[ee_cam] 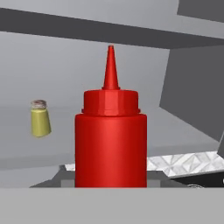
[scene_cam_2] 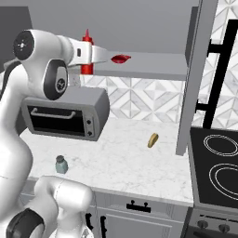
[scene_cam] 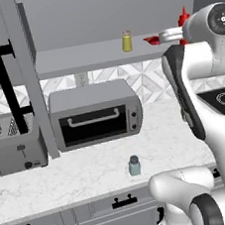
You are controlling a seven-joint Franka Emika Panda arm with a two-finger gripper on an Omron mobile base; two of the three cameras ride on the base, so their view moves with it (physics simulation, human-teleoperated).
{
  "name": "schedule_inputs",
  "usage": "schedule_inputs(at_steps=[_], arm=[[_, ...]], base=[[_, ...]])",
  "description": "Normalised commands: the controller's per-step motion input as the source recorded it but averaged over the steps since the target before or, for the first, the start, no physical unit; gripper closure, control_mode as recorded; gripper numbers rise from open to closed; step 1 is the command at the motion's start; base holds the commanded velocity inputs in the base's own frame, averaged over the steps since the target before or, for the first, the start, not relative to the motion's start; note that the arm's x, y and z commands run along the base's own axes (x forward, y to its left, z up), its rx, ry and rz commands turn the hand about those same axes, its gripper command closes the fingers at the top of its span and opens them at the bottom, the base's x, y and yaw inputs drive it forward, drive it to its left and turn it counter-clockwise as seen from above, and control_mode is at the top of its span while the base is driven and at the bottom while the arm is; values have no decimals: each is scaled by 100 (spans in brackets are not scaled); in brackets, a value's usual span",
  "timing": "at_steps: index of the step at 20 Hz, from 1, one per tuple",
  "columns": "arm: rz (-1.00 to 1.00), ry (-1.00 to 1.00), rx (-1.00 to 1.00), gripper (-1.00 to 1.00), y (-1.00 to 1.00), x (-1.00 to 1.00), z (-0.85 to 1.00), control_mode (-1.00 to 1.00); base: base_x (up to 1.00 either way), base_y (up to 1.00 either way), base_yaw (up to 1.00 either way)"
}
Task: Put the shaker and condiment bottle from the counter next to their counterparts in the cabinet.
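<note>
1. You have the condiment bottle (ee_cam: pixel 110 135) clamped upright in the gripper (scene_cam_2: pixel 88 58), raised to the level of the cabinet (scene_cam: pixel 87 55) shelf.
2. The flat red counterpart (scene_cam_2: pixel 121 58) lies on that shelf, near the bottle; the yellow shaker (scene_cam: pixel 126 41) stands further along.
3. Next, ease the bottle in beside the red counterpart, set it down, then release.
4. The other shaker (scene_cam: pixel 134 165) waits on the counter (scene_cam: pixel 82 175).
</note>
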Motion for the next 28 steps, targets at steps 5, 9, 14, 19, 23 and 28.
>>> schedule_inputs(at_steps=[5,9,14,19,23,28], arm=[[0,-13,0,100,-20,11,-31,-100],[8,-26,0,100,-32,23,-36,-100],[10,-5,0,100,-15,54,-7,-100],[7,14,0,100,-8,91,12,-100],[0,5,0,100,0,22,0,-100],[0,-7,0,100,-7,14,-2,-100]], base=[[0,0,0],[0,0,0],[0,0,0],[0,0,0],[0,0,0],[0,0,0]])
